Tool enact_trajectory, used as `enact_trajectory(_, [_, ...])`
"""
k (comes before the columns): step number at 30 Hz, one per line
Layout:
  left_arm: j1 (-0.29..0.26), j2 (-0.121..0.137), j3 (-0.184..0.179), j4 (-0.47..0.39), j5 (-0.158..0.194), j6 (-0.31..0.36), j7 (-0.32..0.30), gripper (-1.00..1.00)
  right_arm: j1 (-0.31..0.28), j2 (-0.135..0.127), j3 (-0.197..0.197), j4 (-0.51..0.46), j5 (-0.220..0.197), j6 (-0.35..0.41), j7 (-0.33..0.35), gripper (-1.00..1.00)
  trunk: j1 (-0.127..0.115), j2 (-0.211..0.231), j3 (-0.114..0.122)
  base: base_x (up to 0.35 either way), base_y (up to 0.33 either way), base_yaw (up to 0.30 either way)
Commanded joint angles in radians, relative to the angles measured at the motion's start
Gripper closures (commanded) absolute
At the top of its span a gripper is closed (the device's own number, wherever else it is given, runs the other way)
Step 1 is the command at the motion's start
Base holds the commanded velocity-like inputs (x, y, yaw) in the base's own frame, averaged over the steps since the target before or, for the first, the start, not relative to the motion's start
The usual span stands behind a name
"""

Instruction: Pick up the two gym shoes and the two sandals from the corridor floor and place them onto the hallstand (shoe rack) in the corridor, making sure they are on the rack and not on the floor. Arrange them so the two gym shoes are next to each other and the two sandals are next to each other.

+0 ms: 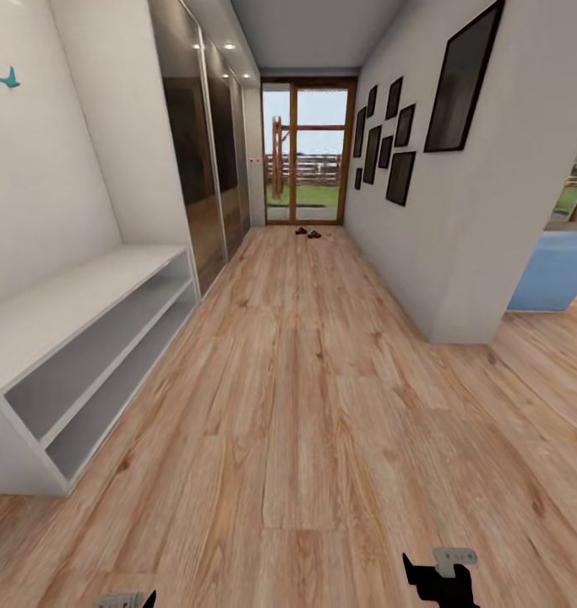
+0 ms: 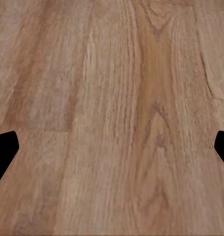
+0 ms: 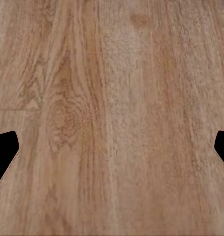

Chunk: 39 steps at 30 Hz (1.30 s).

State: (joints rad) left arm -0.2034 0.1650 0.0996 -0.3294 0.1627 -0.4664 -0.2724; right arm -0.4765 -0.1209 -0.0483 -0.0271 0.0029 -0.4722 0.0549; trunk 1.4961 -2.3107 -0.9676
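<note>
The two sandals (image 1: 307, 232), small dark shapes, lie close together on the corridor floor (image 1: 322, 422) at the far end, just before the glass door (image 1: 309, 152). They are straight ahead and well away from both arms, slightly nearer the right gripper's (image 1: 444, 583) side; their long axes are too small to read. A white two-shelf bench (image 1: 85, 355) stands along the left wall. Each wrist view has its fingers (image 3: 3, 157) spread wide over bare planks, the left gripper (image 2: 112, 157) too, holding nothing.

left hand (image 2: 112, 150): spread wide | right hand (image 3: 112, 150): likely same, pointing down
</note>
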Motion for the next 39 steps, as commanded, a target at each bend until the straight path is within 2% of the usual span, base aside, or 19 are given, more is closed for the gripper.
enact_trajectory(1, [-0.001, 0.0, 0.004, 0.001, 0.008, 0.0, -0.01, -1.0, -0.001, 0.0, -0.005, 0.001, 0.0, -0.003, 0.006, -1.0, 0.0, 0.0, -0.001, 0.339, 0.0, 0.0])
enact_trajectory(16, [-0.001, 0.001, 0.005, 0.001, 0.008, 0.0, -0.01, -1.0, -0.001, 0.001, -0.005, 0.001, 0.0, -0.003, 0.006, -1.0, 0.0, 0.0, 0.004, 0.339, 0.0, -0.056])
enact_trajectory(39, [-0.001, 0.001, 0.005, -0.001, 0.008, 0.0, -0.01, -1.0, -0.001, 0.001, -0.005, 0.001, 0.0, -0.003, 0.008, -1.0, 0.0, 0.0, 0.004, 0.339, 0.0, -0.002])
